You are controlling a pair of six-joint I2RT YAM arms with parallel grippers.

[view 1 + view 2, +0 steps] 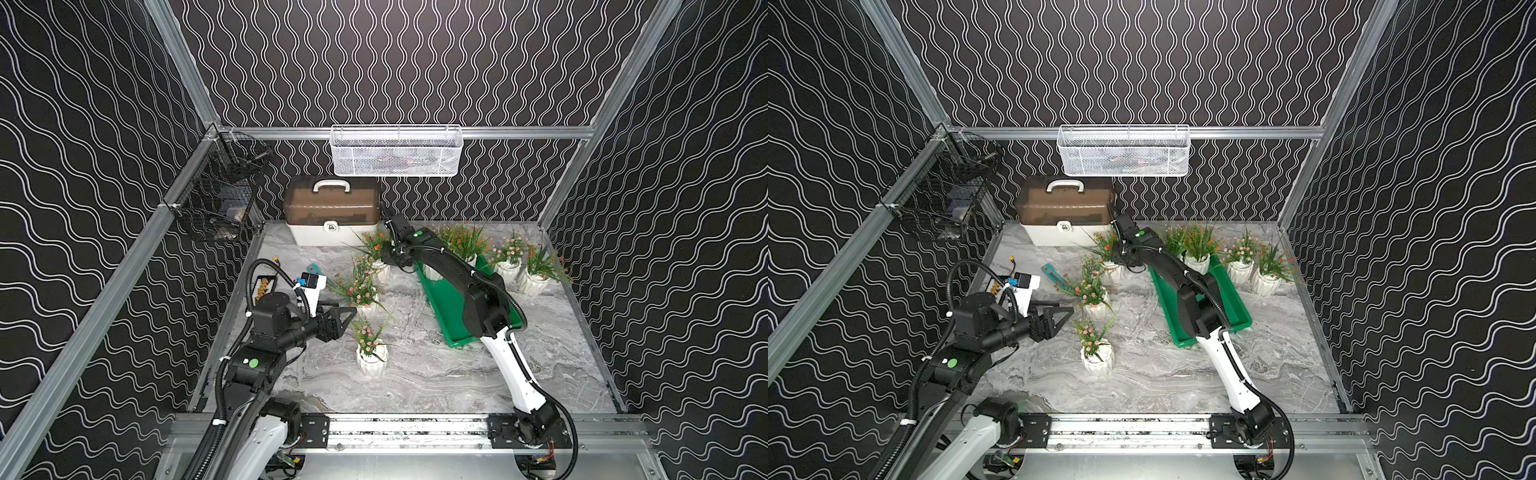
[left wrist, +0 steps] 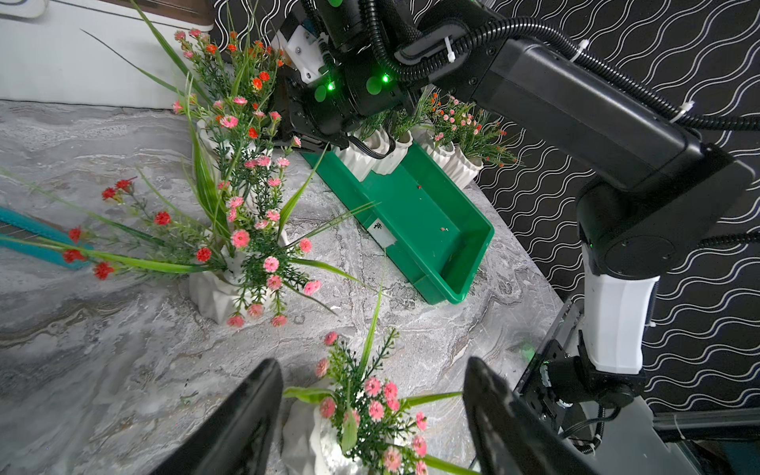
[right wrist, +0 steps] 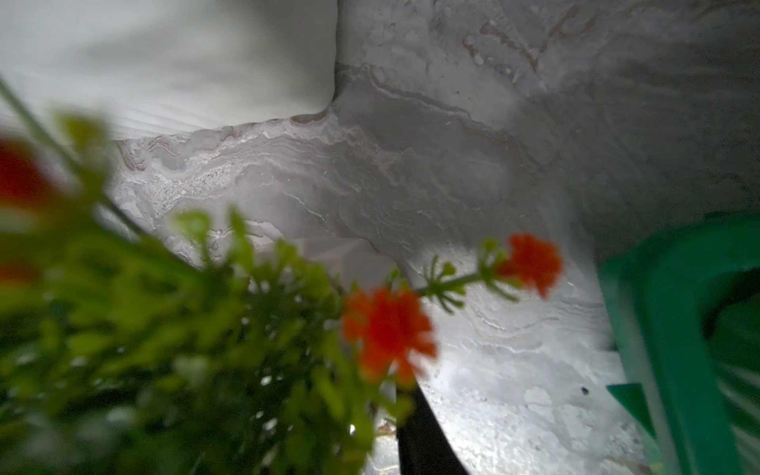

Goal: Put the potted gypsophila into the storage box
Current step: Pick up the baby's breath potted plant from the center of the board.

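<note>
Straddling a pink-flowered potted gypsophila (image 2: 318,446) with left gripper (image 2: 372,364) fingers (image 2: 246,419) spread; right gripper (image 2: 306,137) fingers among orange-red blooms (image 3: 386,329) beside storage box (image 3: 666,329), spacing impossible to tell.

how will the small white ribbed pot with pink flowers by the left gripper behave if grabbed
The white ribbed pot looks rigid and glossy: probably firm but slippery. Its thin green stems likely flex. Tall on a narrow base, it may tip.

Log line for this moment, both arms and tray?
left tool open, facing nearest pot | right tool at orange-flowered pot, grip unclear | tray holds two pots
</note>
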